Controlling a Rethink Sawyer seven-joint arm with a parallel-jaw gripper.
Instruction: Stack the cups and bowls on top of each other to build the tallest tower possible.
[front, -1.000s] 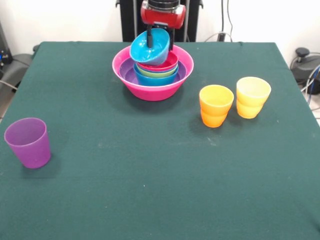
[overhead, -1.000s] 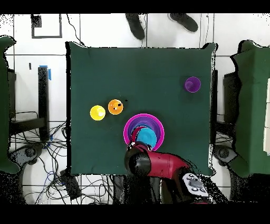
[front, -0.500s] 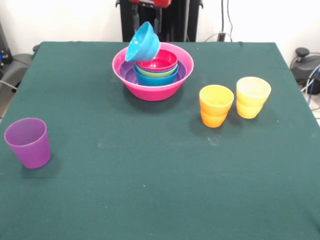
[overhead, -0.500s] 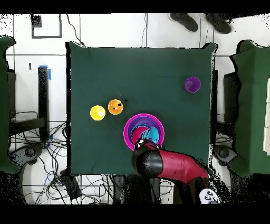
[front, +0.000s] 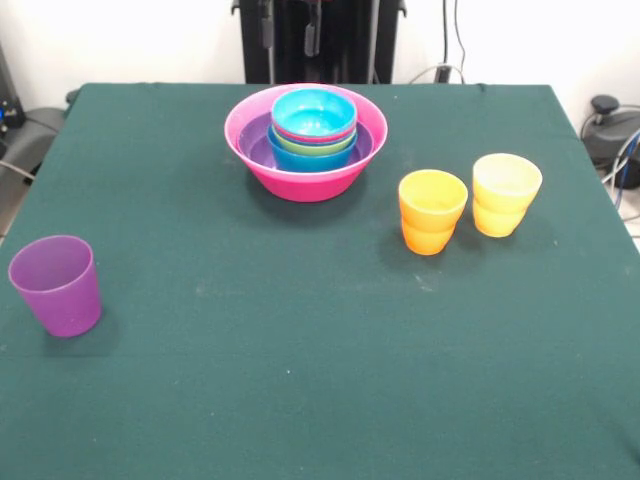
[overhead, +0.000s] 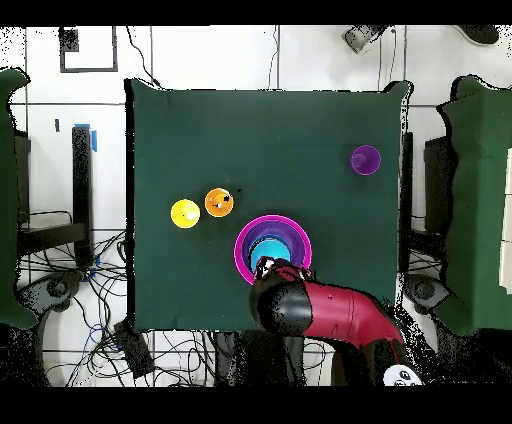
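The tower (front: 305, 140) stands at the table's far middle, its base the wide hot-pink bowl (front: 300, 180). Purple, blue, green and red-pink bowls nest inside, and the cyan bowl (front: 313, 110) sits upright on top. The purple cup (front: 57, 285) stands alone near the left edge. The orange cup (front: 432, 210) and yellow cup (front: 505, 193) stand side by side at the right. My gripper (front: 289, 28) shows only its two fingertips at the top edge, apart and empty, above and behind the tower. In the overhead view the red arm (overhead: 320, 310) overlaps the hot-pink bowl's (overhead: 240, 250) lower rim.
Dark green cloth covers the table (front: 300, 380). Cables and equipment lie beyond the table's sides (overhead: 60, 290). A person's shoe (overhead: 362, 38) shows on the floor past the table's near edge.
The cyan bowl, held tilted over the tower a second ago, now rests level on top. The gripper has let go and risen to the picture's top edge.
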